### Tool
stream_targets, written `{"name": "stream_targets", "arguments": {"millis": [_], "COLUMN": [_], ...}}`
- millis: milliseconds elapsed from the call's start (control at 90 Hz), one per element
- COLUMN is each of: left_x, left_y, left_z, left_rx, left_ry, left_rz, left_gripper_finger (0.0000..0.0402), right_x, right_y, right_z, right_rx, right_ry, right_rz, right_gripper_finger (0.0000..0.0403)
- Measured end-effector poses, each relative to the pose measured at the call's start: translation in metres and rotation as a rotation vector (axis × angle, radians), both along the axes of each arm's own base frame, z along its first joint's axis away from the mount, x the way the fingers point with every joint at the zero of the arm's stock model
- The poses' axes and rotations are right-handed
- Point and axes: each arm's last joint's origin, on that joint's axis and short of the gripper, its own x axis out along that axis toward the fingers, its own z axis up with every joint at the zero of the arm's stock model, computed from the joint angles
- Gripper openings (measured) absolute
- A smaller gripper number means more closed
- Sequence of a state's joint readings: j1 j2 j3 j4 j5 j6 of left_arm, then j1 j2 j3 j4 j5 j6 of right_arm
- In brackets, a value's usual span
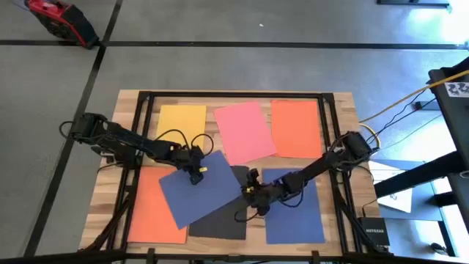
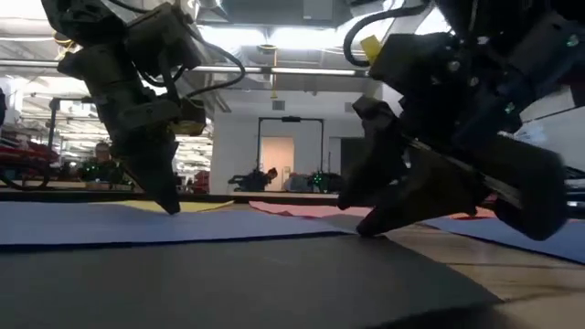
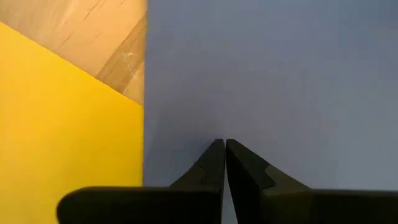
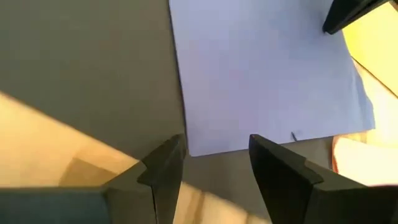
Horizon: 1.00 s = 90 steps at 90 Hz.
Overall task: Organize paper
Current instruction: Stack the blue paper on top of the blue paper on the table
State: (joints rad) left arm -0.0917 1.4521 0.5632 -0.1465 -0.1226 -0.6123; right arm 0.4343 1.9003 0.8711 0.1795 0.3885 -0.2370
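**Tilted blue sheet under two grippers**

Pale wooden table [image 1: 331, 103], paper spread over it. Tilted dark blue sheet [image 1: 201, 187] lies mid-table, overlapping the black sheet [image 1: 223, 220] toward the near edge. Left gripper [image 1: 196, 174], fingers pressed together, tip down on the blue sheet near its far corner. Right gripper [image 1: 251, 192], fingers spread, at the sheet's right corner.

Judgement: press lightly, drag slowly, so the sheet turns without buckling.

Left wrist view shows the yellow sheet [image 3: 62, 118] meeting the blue edge; high view shows the whole layout.

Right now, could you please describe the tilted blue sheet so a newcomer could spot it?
On the wooden table, look to the middle of the near half. The dark blue sheet there lies askew over a black sheet, with the left claw pressing on it; the other blue sheet lies straight.
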Motion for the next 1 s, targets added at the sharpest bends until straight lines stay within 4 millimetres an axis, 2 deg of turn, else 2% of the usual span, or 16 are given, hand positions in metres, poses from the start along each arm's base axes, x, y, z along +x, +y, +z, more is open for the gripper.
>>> {"name": "stream_targets", "arguments": {"millis": [733, 844, 1000], "left_x": [0.000, 0.000, 0.000], "left_y": [0.000, 0.000, 0.000], "left_z": [0.000, 0.000, 0.000], "left_rx": [0.000, 0.000, 0.000], "left_ry": [-0.002, -0.002, -0.002], "left_rz": [0.000, 0.000, 0.000], "left_gripper_finger": [0.0000, 0.0000, 0.0000], "right_x": [0.009, 0.008, 0.001], "right_y": [-0.010, -0.009, 0.002], "right_z": [0.004, 0.002, 0.001], "right_rx": [-0.012, -0.011, -0.029], "right_ry": [-0.056, -0.037, -0.012], "right_rz": [0.003, 0.018, 0.055], "right_gripper_finger": [0.0172, 0.0172, 0.0172]}}
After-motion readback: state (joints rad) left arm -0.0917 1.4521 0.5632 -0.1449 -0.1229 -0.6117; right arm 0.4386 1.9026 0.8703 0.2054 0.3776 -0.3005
